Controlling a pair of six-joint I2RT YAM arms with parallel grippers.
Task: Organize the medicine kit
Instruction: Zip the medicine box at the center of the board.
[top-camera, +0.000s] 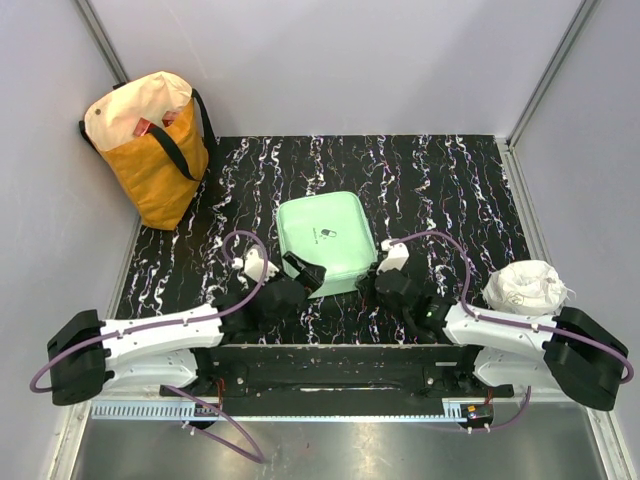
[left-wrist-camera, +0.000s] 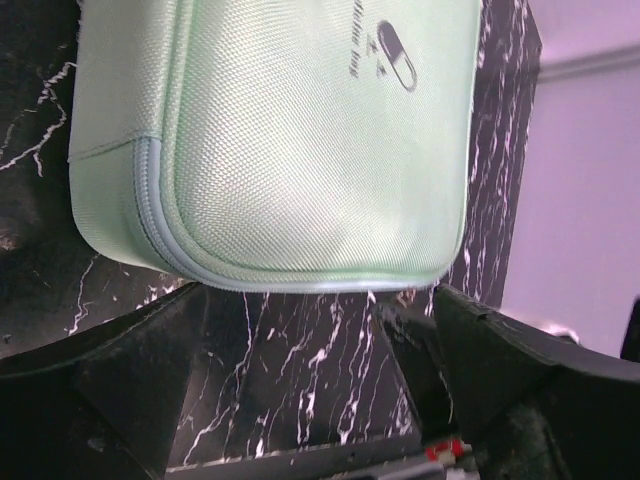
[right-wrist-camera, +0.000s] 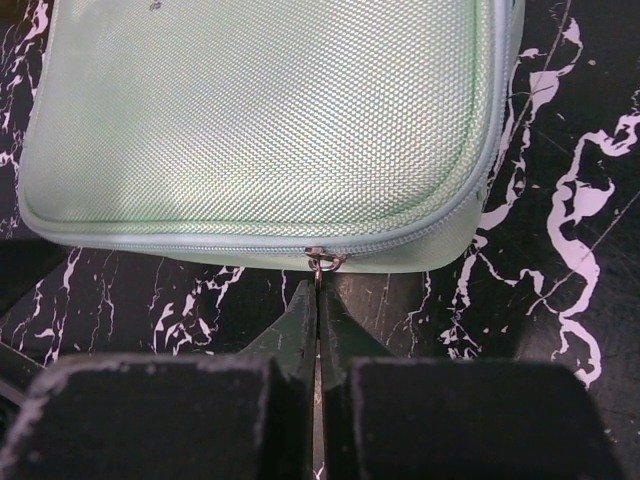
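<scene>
With right hand (right-wrist-camera: 318, 295) clenched on zipper pull (right-wrist-camera: 326, 262), drag along medicine kit's (right-wrist-camera: 260, 120) near edge. Brace kit's near-left corner with released left hand (left-wrist-camera: 300, 345).

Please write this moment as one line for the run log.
medicine kit: zipped closed | left claw: open, at kit corner | right claw: shut on zipper pull

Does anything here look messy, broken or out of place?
Nothing spilled or broken. The medicine kit lies zipped shut, slightly askew to the table edges. A crumpled white bundle sits at the right edge, beside the right arm.
</scene>
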